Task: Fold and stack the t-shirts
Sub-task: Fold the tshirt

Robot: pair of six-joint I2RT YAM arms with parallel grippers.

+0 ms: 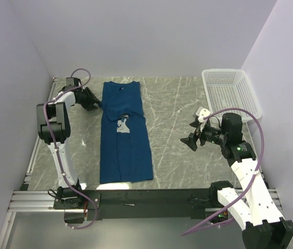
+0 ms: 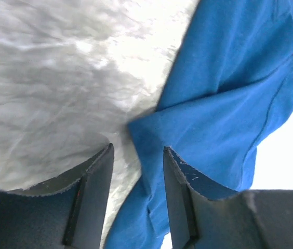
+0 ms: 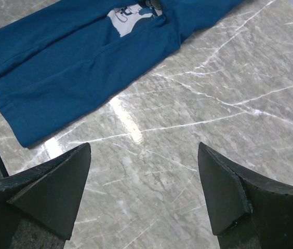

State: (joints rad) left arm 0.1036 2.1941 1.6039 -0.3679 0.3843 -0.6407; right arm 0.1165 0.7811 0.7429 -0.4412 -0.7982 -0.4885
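1. Placement: the dark blue t-shirt (image 1: 125,150) lies flat on the grey marbled counter (image 1: 183,104), left of centre. It is folded lengthwise into a long narrow strip, collar at the far end and hem toward the arm bases.
2. The white-and-blue print (image 1: 122,125) shows on top, roughly at mid-length of the strip.
3. The left end effector (image 1: 92,99) sits low at the far left of the counter, just beside the shirt's upper left edge, near the shoulder.
4. In the left wrist view its two fingers (image 2: 97,197) stand partly apart, not clamped. A folded corner of the cloth reaches the gap between them and runs past the inner face of one finger; pale counter shows beside the other.
5. The right end effector (image 1: 193,136) hovers over bare counter, well to the right of the shirt and clear of it.
6. Its jaws stand wide apart and hold nothing. The right wrist view shows only marbled surface between them, with the shirt and print lying well beyond the fingertips.
7. A white mesh basket (image 1: 209,85) stands at the far right corner, well apart from the shirt.
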